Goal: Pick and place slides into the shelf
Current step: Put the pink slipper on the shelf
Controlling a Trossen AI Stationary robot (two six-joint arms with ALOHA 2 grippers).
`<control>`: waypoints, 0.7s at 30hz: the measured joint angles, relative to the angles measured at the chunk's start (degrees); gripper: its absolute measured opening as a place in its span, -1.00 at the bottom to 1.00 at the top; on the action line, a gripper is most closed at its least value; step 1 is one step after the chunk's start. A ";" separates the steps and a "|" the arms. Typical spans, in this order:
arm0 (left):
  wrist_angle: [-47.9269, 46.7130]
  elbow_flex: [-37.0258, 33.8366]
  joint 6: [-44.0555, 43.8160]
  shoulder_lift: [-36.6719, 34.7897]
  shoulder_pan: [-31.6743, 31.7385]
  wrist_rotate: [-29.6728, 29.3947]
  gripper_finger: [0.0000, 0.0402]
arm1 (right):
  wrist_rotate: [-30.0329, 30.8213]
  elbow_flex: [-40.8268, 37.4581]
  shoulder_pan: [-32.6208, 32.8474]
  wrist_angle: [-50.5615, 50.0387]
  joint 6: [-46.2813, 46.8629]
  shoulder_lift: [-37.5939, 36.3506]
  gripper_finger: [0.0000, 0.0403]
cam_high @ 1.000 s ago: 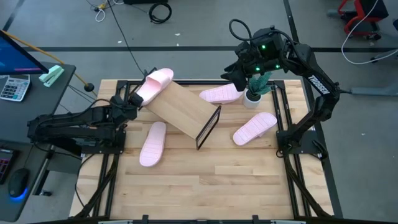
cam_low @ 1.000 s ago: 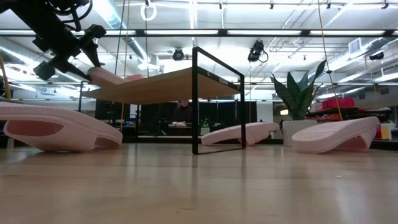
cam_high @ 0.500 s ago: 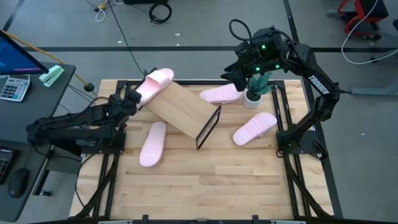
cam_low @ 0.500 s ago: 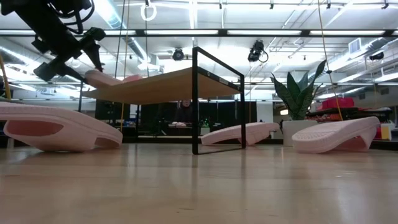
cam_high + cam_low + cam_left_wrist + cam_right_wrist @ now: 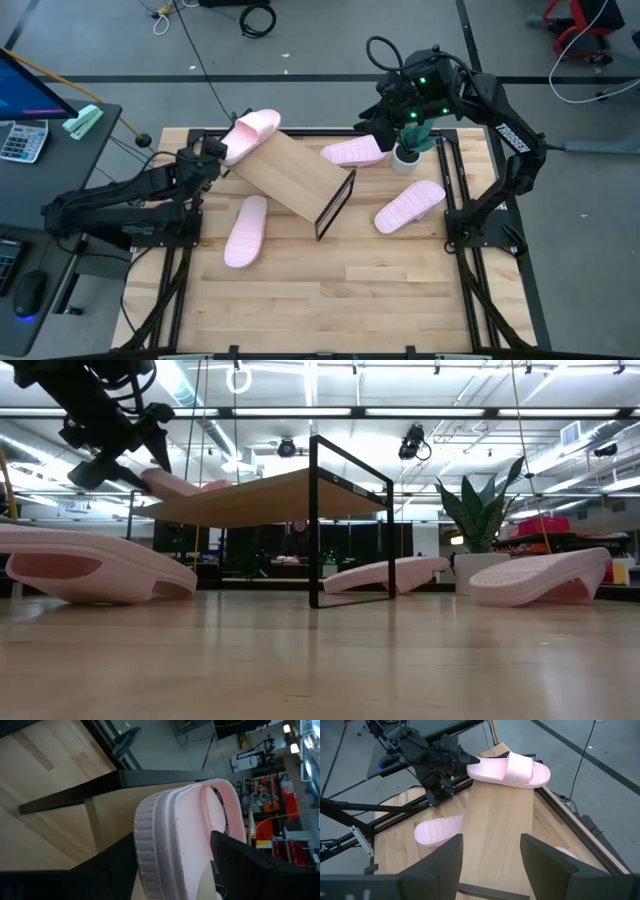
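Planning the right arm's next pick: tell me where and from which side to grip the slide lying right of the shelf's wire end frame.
Grip that slide across its upturned sole at mid-length, coming straight down from above. It lies flat, sole up, apart from the shelf and the potted plant, so both long edges look free. The right gripper hangs open near the table's far edge.

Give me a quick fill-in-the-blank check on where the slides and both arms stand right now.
1. The left gripper is opening around a slide resting on the ____.
2. Off the shelf, ____ slides lie on the table.
3. The right gripper hovers with jaws ____.
4. A potted ____ stands near the right arm.

Missing: shelf; three; open; plant
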 joint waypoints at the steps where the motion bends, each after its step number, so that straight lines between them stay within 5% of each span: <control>1: 0.47 0.00 -0.02 0.61 0.29 0.64 0.21 | 0.00 0.00 0.00 0.01 0.00 0.00 0.01; 15: 7.84 0.00 0.04 5.92 2.71 3.28 0.29 | 0.04 0.00 0.00 0.00 0.02 0.00 0.01; 21: 9.56 0.00 1.90 5.88 5.19 9.04 0.28 | 0.04 0.00 0.00 0.00 0.00 0.00 0.01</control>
